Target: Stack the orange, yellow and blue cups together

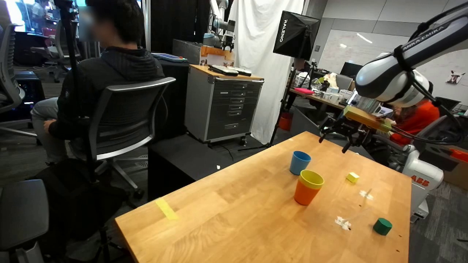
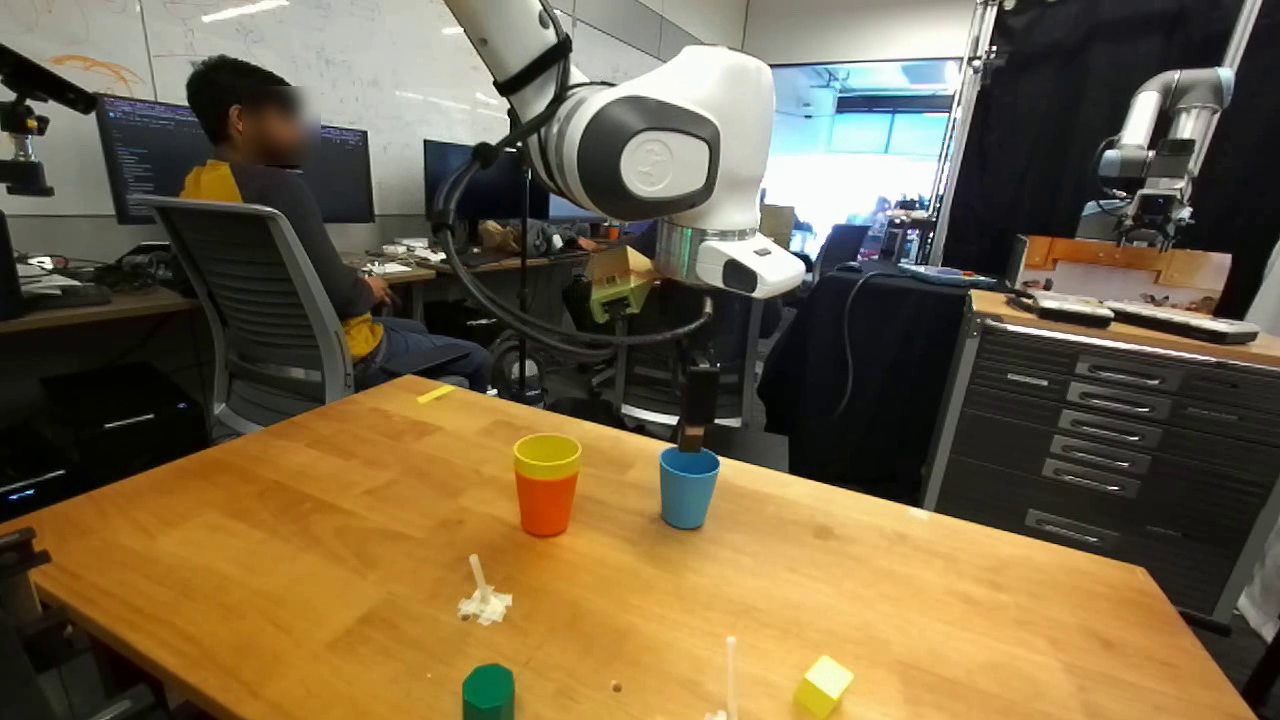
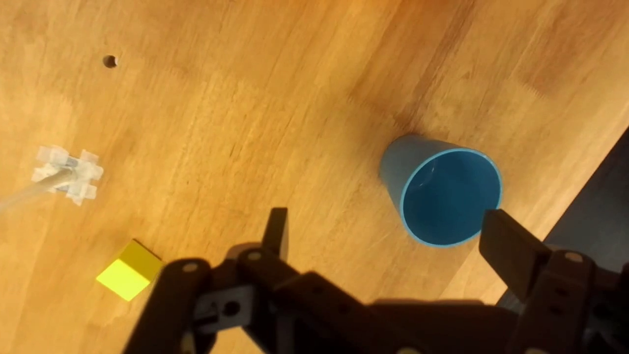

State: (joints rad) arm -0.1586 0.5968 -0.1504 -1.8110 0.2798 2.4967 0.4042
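The yellow cup (image 1: 309, 183) is nested inside the orange cup (image 1: 306, 195), only its rim band showing above the orange; the pair stands upright on the table in both exterior views. Beside them, apart, the blue cup (image 1: 299, 164) stands upright. From above, its open mouth (image 3: 449, 199) looks empty in the wrist view, where the orange and yellow cups are out of view. My gripper (image 3: 386, 211) is wide open with nothing between its fingers. It hangs above table height near the blue cup, and the right-hand finger (image 3: 513, 250) overlaps that cup's rim in the wrist view.
On the wooden table (image 1: 219, 208) lie a small yellow block (image 1: 353, 177) and a dark green block (image 1: 382, 226). Two thin clear pegs stand taped down, one on white tape (image 2: 485, 605). The table's edge runs close behind the blue cup.
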